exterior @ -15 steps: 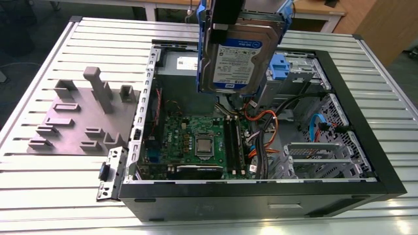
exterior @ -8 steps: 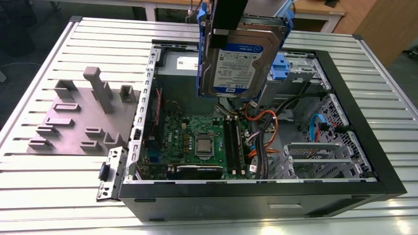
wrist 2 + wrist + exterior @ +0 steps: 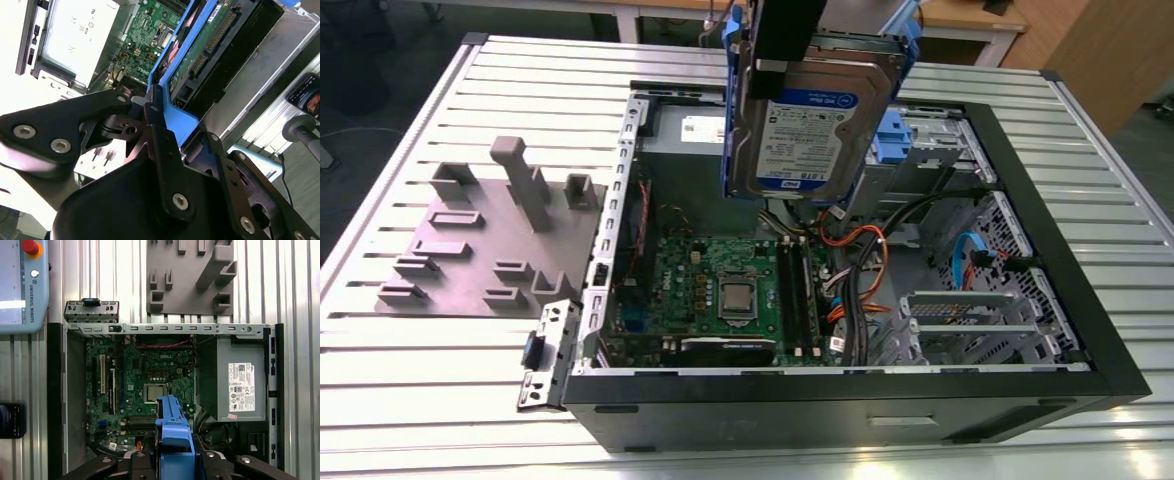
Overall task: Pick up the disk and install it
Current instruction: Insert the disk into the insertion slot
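Gripper (image 3: 161, 125) pinched tight on blue bracket end of the disk (image 3: 811, 120). Disk hangs upright, clear above open PC case (image 3: 854, 395), over motherboard (image 3: 720, 290). Est.: rigid, fairly heavy, shock-sensitive; bare circuit side exposed in second wrist view. Best hold: the 2 bracket edges, not label or circuit side.

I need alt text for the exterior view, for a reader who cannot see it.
The gripper holds the disk, label facing the camera, upright above an open computer case with its motherboard exposed. The case lies on a slatted metal table; a grey fixture plate sits at the exterior view's left.
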